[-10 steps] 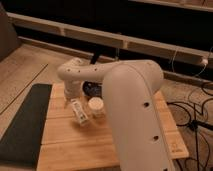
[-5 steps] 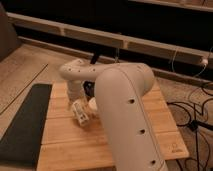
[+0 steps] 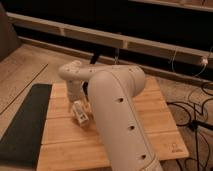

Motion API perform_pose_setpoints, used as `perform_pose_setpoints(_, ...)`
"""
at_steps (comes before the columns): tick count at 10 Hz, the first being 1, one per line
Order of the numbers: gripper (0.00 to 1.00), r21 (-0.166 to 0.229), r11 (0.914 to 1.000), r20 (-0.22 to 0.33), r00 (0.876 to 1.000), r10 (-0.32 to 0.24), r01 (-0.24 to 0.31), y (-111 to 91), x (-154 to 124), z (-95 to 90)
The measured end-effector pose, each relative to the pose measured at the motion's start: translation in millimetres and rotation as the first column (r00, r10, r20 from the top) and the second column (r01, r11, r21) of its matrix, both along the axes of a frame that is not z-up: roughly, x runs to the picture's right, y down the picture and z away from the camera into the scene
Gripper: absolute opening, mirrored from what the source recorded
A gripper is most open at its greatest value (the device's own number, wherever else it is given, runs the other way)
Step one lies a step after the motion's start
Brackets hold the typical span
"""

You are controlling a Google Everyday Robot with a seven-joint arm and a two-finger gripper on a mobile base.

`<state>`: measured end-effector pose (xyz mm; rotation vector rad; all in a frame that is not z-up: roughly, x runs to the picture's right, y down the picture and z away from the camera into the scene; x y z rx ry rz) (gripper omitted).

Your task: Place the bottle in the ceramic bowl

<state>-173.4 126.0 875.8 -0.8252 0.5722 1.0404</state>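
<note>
Wooden board [image 3: 150,117]; low over it, tilted bottle [image 3: 81,115] between fingers of gripper [image 3: 78,108]

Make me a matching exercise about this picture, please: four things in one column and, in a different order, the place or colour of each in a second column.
Things:
1. bottle
2. mat
3. cables
4. pincer

Descriptions:
A. on the floor, to the right of the table in the picture
B. white and small, on the left part of the table
C. over the table, directly above the bottle
D. black and flat, at the table's edge on the picture's left

Pairs: 1-B; 2-D; 3-A; 4-C.
</note>
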Motion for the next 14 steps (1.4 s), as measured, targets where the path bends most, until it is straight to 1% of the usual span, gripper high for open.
perform_pose_setpoints(1, 0.65, -0.017, 0.9996, 0.005, 1.000, -0.023, 0.023, 4.1, -4.3, 1.5)
perform_pose_setpoints(3, 0.65, -0.046, 0.9976, 0.013, 0.999, -0.051, 0.052, 9.2, -12.3, 5.0)
perform_pose_setpoints(6, 0.64, -0.064, 0.9958, 0.018, 0.998, -0.065, 0.066, 9.1, -17.3, 9.3)
perform_pose_setpoints(8, 0.47, -0.066, 0.9944, 0.031, 0.996, -0.080, 0.082, 8.3, -19.1, 11.6)
perform_pose_setpoints(10, 0.24, -0.058, 0.9920, 0.051, 0.993, -0.109, 0.112, 7.5, -22.2, 12.7)
perform_pose_setpoints(11, 0.16, -0.055, 0.9913, 0.056, 0.992, -0.116, 0.120, 7.1, -23.2, 12.9)
perform_pose_setpoints(12, 0.05, -0.044, 0.9912, 0.059, 0.991, -0.122, 0.125, 4.0, -24.7, 13.0)
perform_pose_setpoints(13, 0.00, -0.022, 0.9916, 0.062, 0.990, -0.126, 0.128, -3.9, -27.5, 11.9)
perform_pose_setpoints(14, 0.00, 0.026, 0.9912, 0.075, 0.988, -0.131, 0.130, -21.8, -38.3, 6.3)
